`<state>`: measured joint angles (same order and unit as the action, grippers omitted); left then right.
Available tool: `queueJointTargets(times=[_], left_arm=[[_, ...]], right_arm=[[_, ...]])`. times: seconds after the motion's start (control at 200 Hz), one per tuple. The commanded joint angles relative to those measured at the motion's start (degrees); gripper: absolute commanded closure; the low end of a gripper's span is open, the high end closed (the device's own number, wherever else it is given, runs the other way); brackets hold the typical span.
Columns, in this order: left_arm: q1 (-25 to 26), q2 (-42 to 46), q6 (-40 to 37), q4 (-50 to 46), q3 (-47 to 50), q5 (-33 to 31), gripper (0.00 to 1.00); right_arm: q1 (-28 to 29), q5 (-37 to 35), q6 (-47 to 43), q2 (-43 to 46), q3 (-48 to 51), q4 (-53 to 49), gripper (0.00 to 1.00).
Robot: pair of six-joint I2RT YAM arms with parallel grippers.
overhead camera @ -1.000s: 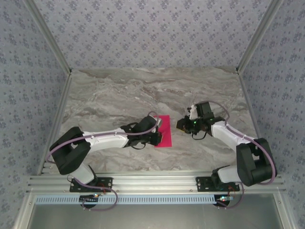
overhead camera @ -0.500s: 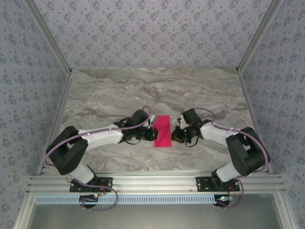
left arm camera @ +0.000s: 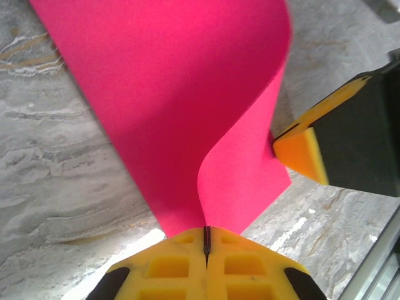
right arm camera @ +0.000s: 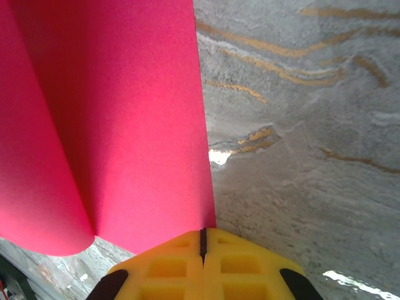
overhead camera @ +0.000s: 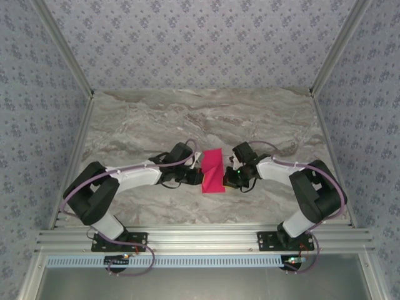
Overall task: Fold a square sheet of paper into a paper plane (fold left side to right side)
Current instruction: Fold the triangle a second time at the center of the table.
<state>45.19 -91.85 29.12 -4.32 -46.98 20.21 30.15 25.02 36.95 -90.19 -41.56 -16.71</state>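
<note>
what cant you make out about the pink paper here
Far end of the square sheet of paper: cut off by the top edge in both wrist views.
How deep it sits in the left gripper and right gripper: hidden between shut fingers.
Any crease: too small in top external.

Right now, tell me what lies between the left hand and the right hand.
The square sheet of paper, bowed, spans the gap from the left hand to the right hand; the top external view shows it.

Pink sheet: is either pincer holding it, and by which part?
Both hold the sheet: left pincer on its left edge, right pincer on its right edge.
</note>
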Motion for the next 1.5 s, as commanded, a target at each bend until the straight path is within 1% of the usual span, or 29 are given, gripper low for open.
queueJointTargets(times=[0.0, 0.3, 0.989, 1.494], left_arm=[[-0.77, -1.52, -2.48, -1.95, -2.82, 1.33, 1.0], [-1.85, -3.64, -3.77, -2.1, -4.56, 1.59, 1.0], [-1.8, -9.69, -5.35, -3.32, -7.91, 1.35, 1.0], [-1.97, -11.58, -5.66, -3.02, -8.79, 0.89, 1.0]], right_arm=[[0.55, -2.64, -2.49, -1.39, -0.89, -4.38, 0.97], [0.76, -2.95, -3.1, -1.52, -0.89, -5.26, 0.97], [0.88, -3.48, -3.97, -1.39, -1.34, -6.82, 0.97], [0.95, -3.59, -4.22, -1.7, -1.55, -7.13, 0.97]])
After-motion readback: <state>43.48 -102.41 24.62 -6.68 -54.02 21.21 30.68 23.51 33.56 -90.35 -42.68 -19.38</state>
